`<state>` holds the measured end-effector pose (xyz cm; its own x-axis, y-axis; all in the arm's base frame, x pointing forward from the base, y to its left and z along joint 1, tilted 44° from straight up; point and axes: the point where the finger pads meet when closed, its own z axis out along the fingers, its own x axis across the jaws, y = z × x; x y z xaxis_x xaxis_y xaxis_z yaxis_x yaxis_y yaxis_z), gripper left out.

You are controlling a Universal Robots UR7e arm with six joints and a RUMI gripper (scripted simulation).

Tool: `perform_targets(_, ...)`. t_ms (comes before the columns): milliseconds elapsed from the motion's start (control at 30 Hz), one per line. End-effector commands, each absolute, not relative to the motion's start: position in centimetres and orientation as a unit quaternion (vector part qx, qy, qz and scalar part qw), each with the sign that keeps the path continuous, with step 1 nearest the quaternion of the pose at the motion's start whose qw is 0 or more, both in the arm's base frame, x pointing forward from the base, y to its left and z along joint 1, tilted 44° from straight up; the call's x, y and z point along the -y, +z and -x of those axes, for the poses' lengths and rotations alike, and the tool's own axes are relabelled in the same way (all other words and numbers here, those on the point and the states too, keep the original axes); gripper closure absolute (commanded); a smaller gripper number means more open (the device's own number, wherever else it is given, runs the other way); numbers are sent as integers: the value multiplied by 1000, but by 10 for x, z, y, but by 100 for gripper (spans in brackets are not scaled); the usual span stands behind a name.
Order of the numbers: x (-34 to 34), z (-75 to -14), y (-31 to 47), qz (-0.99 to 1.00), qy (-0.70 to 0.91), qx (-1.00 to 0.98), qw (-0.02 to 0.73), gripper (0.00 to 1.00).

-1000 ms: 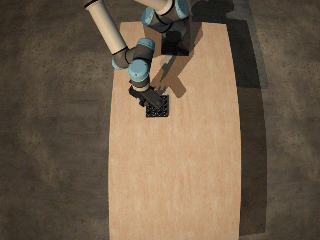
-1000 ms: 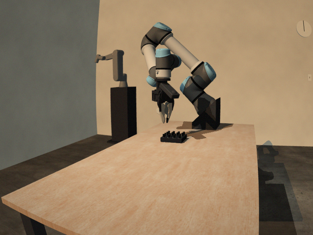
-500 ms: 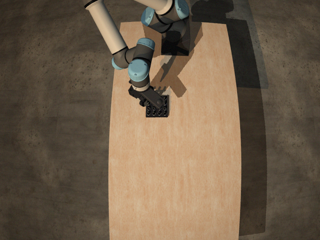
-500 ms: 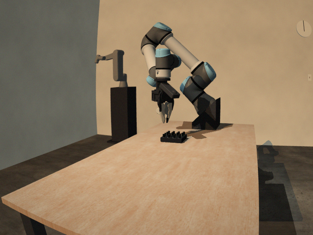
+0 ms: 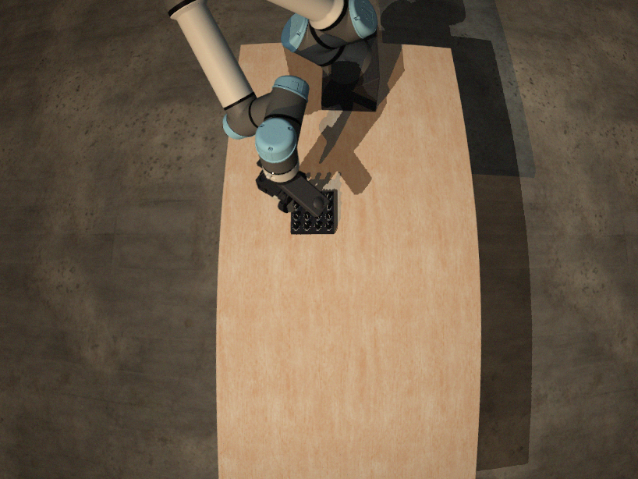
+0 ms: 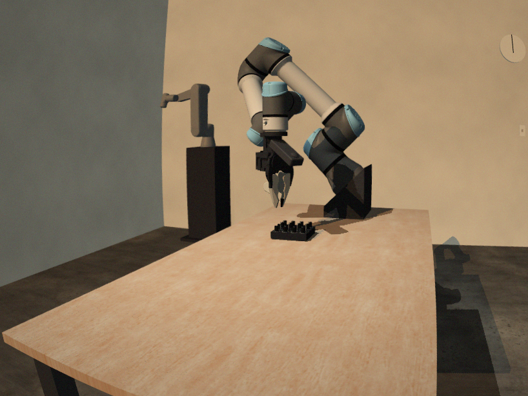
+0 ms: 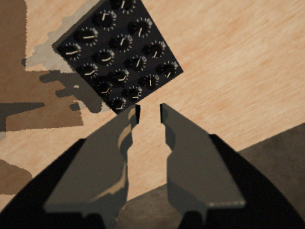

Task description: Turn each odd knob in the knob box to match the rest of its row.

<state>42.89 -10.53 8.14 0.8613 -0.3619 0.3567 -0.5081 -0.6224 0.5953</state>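
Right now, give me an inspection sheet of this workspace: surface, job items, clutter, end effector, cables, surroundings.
Surface: long light wooden table, arm base mounted at its far end.
Job's things: black knob box flat on the table, four rows of four knobs with pale pointers; pointer marks too small to read.
Clutter: nothing seen.
End effector: gripper hangs above the table just off one corner of the box, fingers nearly together with a narrow gap, holding nothing, touching no knob.
Cables: nothing seen.
Surroundings: second small arm on a dark pedestal beside the table; wall clock; dark floor.
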Motion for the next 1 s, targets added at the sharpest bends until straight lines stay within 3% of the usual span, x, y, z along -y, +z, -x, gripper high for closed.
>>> perform_targets(0,105,-429,82,-895,102,243,360,89)
perform_targets(967,110,-429,77,-895,102,243,360,89)
